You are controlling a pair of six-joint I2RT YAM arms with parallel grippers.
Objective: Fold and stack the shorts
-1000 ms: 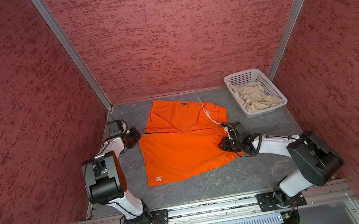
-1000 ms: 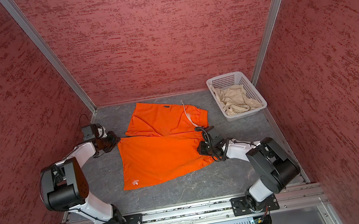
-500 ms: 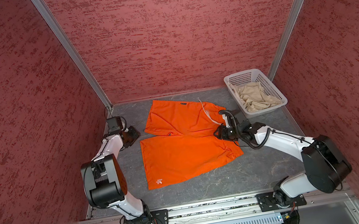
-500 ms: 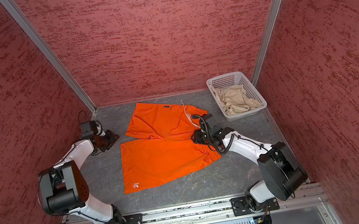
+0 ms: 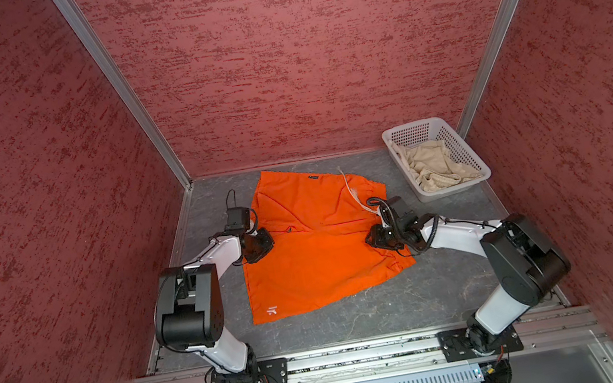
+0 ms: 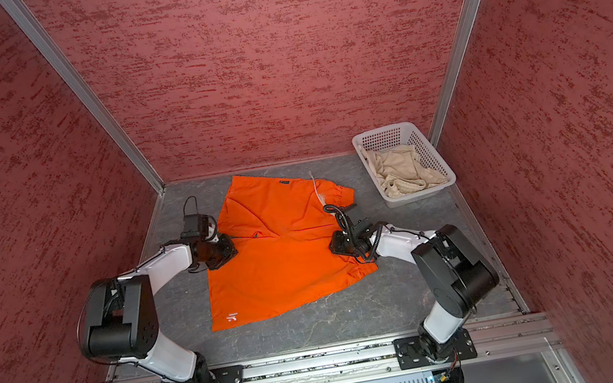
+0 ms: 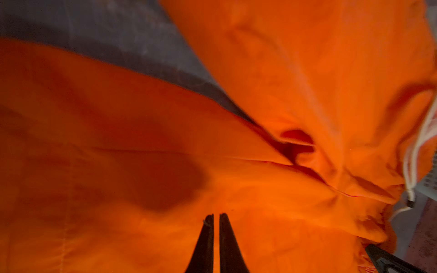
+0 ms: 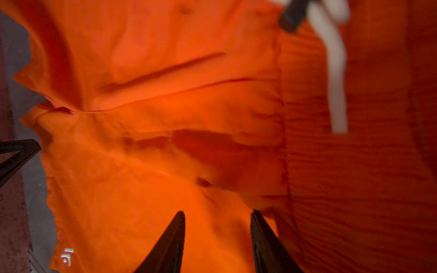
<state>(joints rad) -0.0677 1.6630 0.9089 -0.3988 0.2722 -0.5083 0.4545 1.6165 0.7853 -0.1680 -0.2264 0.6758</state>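
Orange shorts spread flat, left jaws pressed together, right jaws parted over the cloth.

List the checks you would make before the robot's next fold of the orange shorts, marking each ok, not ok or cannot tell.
1. Cloth spread out: the orange shorts lie open on the table, creased in the middle: ok.
2. Hold on the leg end: the left gripper has its jaws shut there; whether cloth is pinched: cannot tell.
3. Hold on the waist end: the right gripper has its jaws open over the cloth: not ok.
4. Cord tucked away: the drawstring lies loose across the waistband: not ok.
5. Second pair out of the way: the beige shorts sit in the basket: ok.
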